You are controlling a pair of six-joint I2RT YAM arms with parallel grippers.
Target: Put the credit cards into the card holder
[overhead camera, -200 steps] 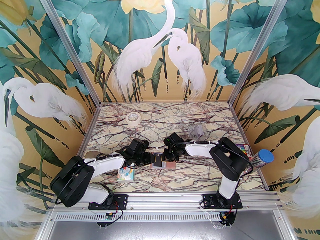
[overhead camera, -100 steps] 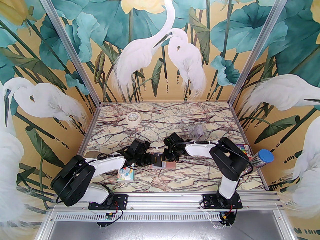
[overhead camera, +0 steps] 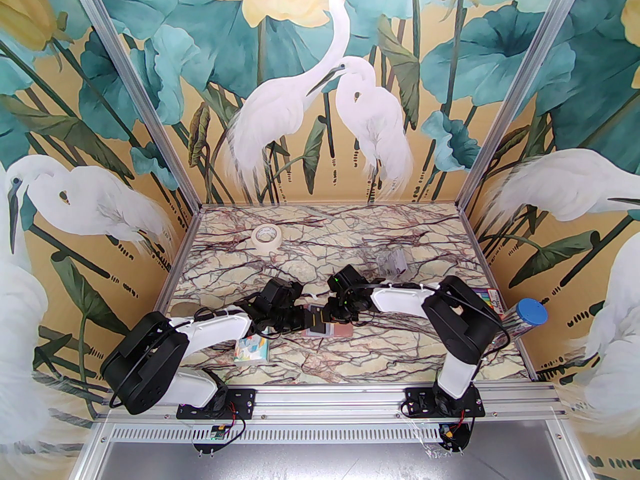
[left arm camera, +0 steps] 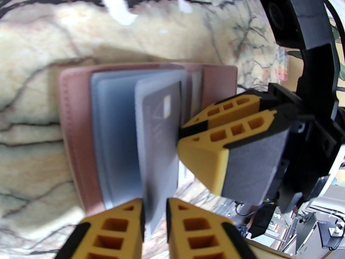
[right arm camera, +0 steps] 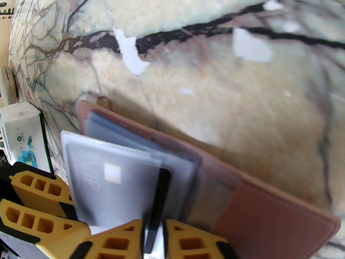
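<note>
Your card holder (left arm camera: 70, 123) lies open on the marbled surface (left arm camera: 32, 63), near the front and between the two arms, with its pink cover flat and its pale pockets fanned upward. Your left gripper (left arm camera: 153, 225) is closed on the near edge of one frosted pocket (left arm camera: 138, 144), holding that leaf up off the others. A dark card (right arm camera: 161, 193) with a chip and the letters VIP sits mostly inside that pocket, showing grey through the plastic, and only a black strip of it sticks out of the open side. That strip stands between the fingers of your right gripper (right arm camera: 153, 239), which comes in from the opposite side with its tips at the pocket's mouth. Its jaws are narrow, but a thin sliver of light shows beside the card in the right wrist view, so you cannot tell whether they pinch it or merely flank it. The two grippers sit close together over the card holder. A cartoon-printed tissue pack (overhead camera: 251, 350) lies just left of it beneath the left arm, a clear plastic box (overhead camera: 392, 263) sits further back on the right, and a roll of tape (overhead camera: 265, 238) rests well apart toward the back, left of centre
</note>
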